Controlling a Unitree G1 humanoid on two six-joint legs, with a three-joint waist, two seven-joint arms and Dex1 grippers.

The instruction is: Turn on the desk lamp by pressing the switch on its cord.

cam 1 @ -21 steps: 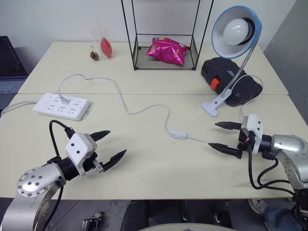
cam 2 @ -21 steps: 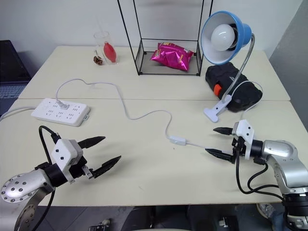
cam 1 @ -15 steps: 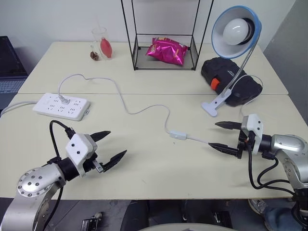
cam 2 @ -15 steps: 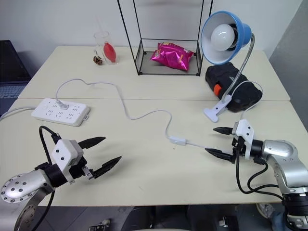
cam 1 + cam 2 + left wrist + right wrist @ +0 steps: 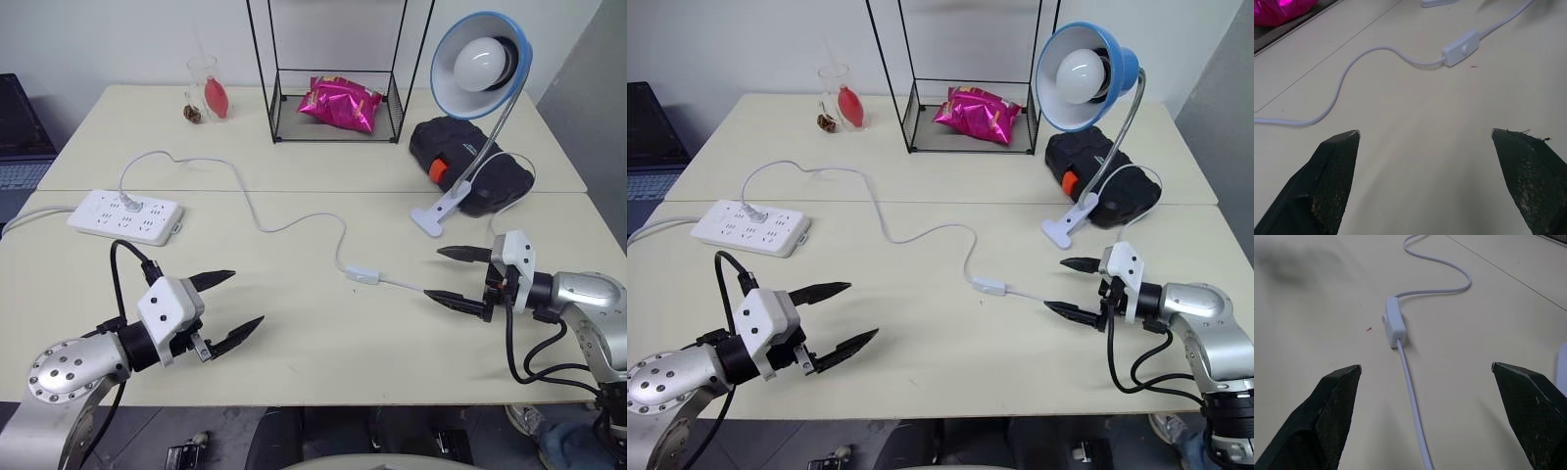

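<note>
On two abutting cream tables (image 5: 323,338) before a white wall (image 5: 118,39), cord (image 5: 294,223) and power strip (image 5: 125,215)

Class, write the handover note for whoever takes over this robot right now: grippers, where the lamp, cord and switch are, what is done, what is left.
Left gripper: open, empty, over the table's near left.
Right gripper: open, empty, pointing along the cord at the switch, not touching it.
Switch lies flat mid-table between both grippers.
Lamp stands at the right, bulb unlit; cord is plugged into the power strip.
Done: nothing pressed yet.
Left: bring a gripper to the switch, likely the nearer right one, and press it.
</note>
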